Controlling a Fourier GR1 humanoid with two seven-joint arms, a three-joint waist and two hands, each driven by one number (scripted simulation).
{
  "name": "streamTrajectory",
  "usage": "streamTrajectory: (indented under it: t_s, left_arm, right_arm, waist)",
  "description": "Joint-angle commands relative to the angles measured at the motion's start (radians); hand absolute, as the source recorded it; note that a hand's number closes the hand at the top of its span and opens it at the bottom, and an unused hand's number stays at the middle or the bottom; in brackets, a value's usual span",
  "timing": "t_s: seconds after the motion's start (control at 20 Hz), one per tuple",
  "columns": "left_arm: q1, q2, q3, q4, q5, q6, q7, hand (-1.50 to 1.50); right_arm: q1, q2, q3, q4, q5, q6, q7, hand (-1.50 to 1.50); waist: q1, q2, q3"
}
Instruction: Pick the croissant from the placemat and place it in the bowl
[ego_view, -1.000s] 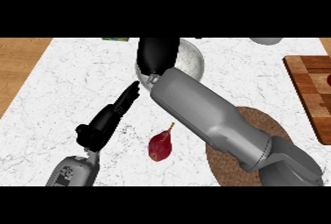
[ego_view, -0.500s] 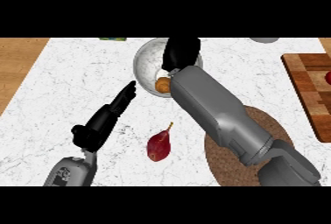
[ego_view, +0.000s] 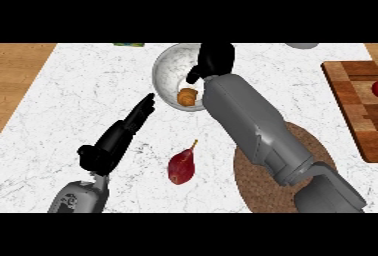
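Item: croissant (ego_view: 188, 96), lying inside bowl (ego_view: 168, 61) at near rim, apart from right robot hand (ego_view: 212, 60), fingers curled, holding nothing, above bowl; placemat (ego_view: 258, 175) bare; left robot hand (ego_view: 122, 132) open on bench (ego_view: 81, 90); step: placing looks done, next: retract arm.

White marbled counter top (ego_view: 74, 85), edged with wood (ego_view: 18, 75) at the left. Wooden cutting board (ego_view: 354, 105) at the right.
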Motion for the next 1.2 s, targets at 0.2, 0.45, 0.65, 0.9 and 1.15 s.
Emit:
streamTrajectory:
  t_s: [0.2, 0.45, 0.65, 0.9, 1.15]
  left_arm:
    - [0.025, 0.004, 0.016, 0.002, -0.002, 0.003, -0.007, 0.0]
    - [0.069, 0.004, 0.017, -0.018, 0.008, -0.003, -0.008, 0.0]
    - [0.099, 0.032, 0.055, -0.031, 0.008, -0.004, -0.049, 0.0]
    - [0.082, 0.01, 0.055, -0.04, 0.001, 0.019, 0.004, 0.0]
    - [0.114, 0.015, 0.052, -0.044, -0.012, 0.014, -0.009, 0.0]
  right_arm:
    - [0.002, 0.0, -0.114, 0.034, -0.032, -0.294, -0.097, -1.5]
    - [0.014, -0.031, -0.213, -0.037, -0.095, -0.369, -0.114, -1.5]
    - [0.137, -0.094, -0.25, -0.142, -0.124, -0.384, -0.162, -1.5]
    - [0.374, -0.169, -0.255, -0.366, -0.149, -0.38, -0.245, -1.5]
    - [0.614, -0.264, -0.255, -0.673, -0.196, -0.309, -0.257, -1.5]
  waist:
    - [-0.034, -0.01, 0.0]
    - [-0.058, -0.02, 0.0]
    - [-0.084, -0.029, 0.0]
    - [-0.109, -0.037, 0.001]
    - [-0.11, -0.037, 0.0]
